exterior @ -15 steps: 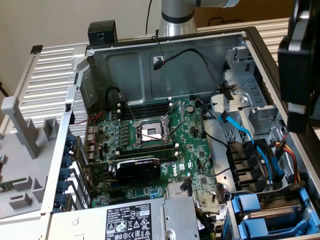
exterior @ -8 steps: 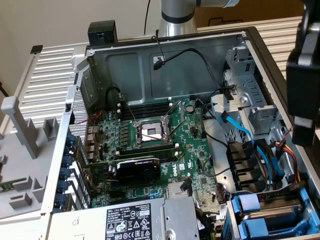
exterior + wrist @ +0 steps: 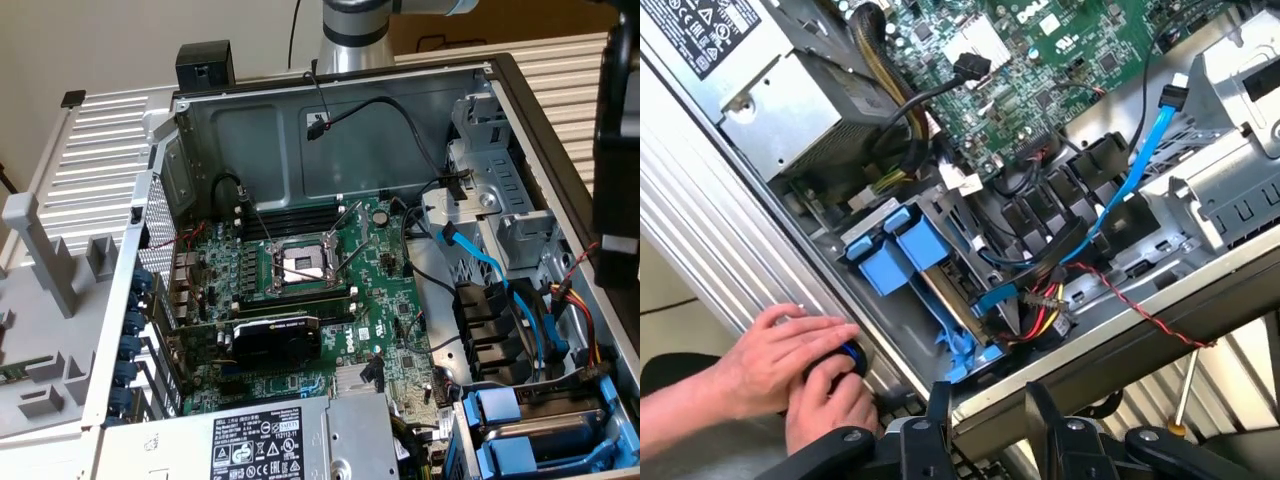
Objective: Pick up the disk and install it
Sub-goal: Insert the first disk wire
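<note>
The disk [image 3: 545, 432] is grey metal in a bright blue carrier. It lies in the drive bay at the case's near corner, on the exterior view's right. In the wrist view the blue carrier tabs [image 3: 902, 255] stand at the bay's end, and the disk's edge [image 3: 952, 300] runs back from them among the cables. My gripper [image 3: 987, 392] hangs outside the case wall beside that bay. It is open and apart from the disk, with nothing between its dark fingers [image 3: 938, 405].
A person's hands [image 3: 790, 370] hold a small black round thing against the case's outer rim. Inside the case are the motherboard [image 3: 300, 270], the silver power-supply box [image 3: 260, 440], blue and red cables [image 3: 1130, 170] and a metal cage [image 3: 490, 190]. A screwdriver [image 3: 1185, 400] lies outside the case.
</note>
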